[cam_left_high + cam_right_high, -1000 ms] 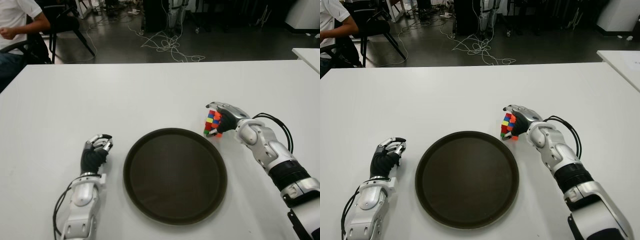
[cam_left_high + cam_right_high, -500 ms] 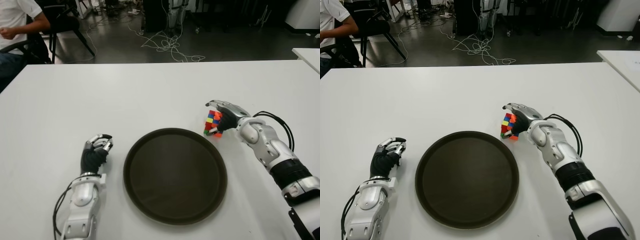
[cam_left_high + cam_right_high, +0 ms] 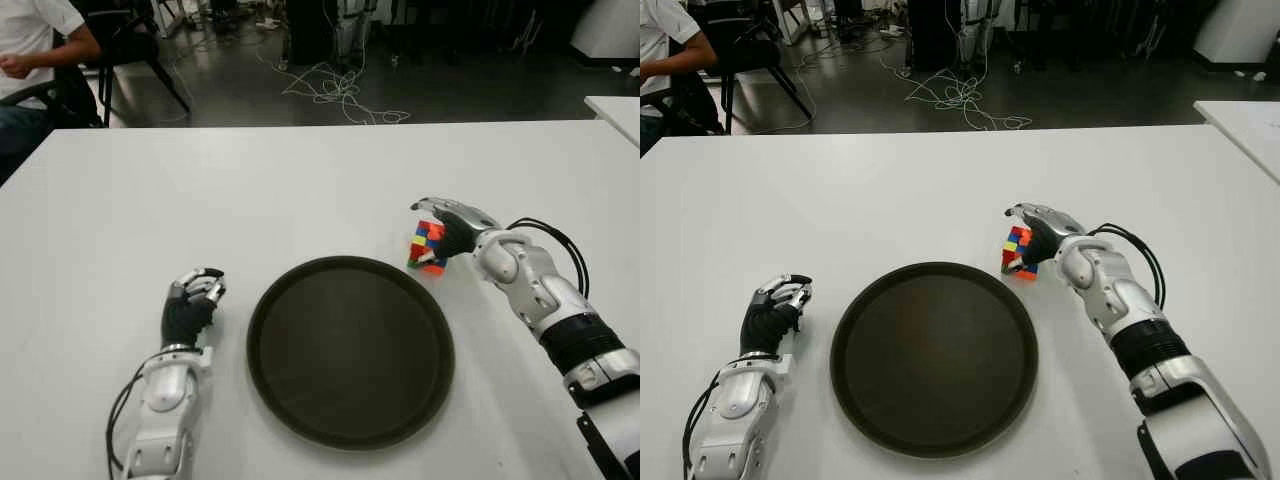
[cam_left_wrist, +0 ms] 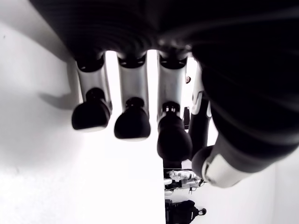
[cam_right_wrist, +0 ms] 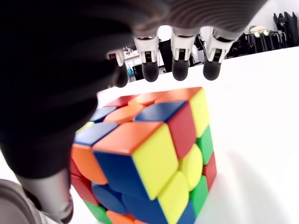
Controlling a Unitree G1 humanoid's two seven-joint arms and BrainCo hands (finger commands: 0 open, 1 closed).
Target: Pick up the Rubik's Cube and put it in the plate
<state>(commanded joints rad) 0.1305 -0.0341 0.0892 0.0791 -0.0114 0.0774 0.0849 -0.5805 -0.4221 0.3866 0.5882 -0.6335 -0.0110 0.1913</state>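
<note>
Left hand (image 3: 192,298): left of the plate, fingers curled, holding nothing. Plate (image 3: 350,349): 1 round dark tray, centre of the white table (image 3: 250,190), nothing in it. Rubik's Cube (image 3: 426,246): on the table just beyond the plate's far-right rim. Right hand (image 3: 447,229): fingers arched over the cube; grip cannot be told.

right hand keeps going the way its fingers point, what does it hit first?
The Rubik's Cube, sitting right at the right hand, fingers arched over it. Beyond it, only open table; depth is unclear.
</note>
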